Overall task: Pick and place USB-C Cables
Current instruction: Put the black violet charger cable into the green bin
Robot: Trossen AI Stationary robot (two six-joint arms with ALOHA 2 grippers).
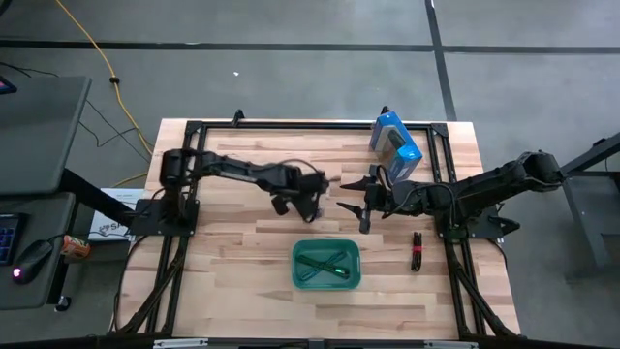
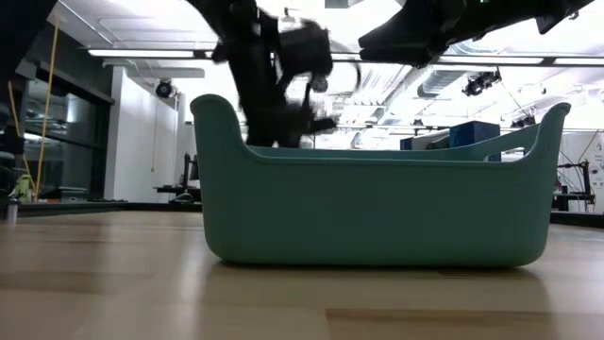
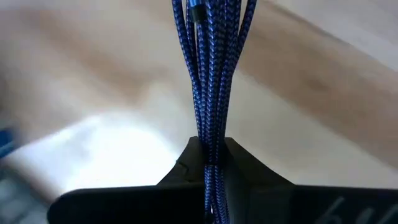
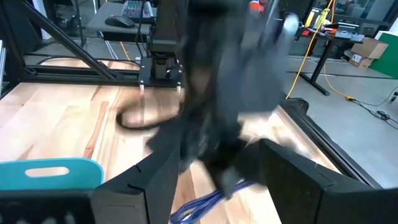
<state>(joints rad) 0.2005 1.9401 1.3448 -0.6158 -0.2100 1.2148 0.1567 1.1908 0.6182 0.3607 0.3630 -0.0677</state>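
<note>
High view has the wooden worktop (image 1: 232, 262) filling most of the shot, with both dark arms reaching in toward the middle.

The teal tub (image 1: 326, 265) sits near the front centre of the worktop, and you can see a green cable (image 1: 315, 262) and a teal cable (image 1: 339, 264) lying inside it. From the low view the tub's side fills the middle of the picture, so nothing inside shows there.

A blue box (image 1: 395, 143) is at the back, right of centre, near the frame rail.

The left claw (image 1: 308, 199) hangs above the worktop just behind the tub. The left wrist view shows it clamped on the blue cable (image 3: 212, 81), strands pinched tight between the two fingers (image 3: 249, 171) and running straight out ahead. The right wrist view catches the same cable (image 4: 202, 205) dangling under the blurry left claw.

The right claw (image 1: 366, 208) is just beside the left one, fingers (image 4: 292, 168) apart and nothing in them.

The red-and-black cable (image 1: 417, 250) lies on the bare worktop to the right of the tub, well clear of both claws.
</note>
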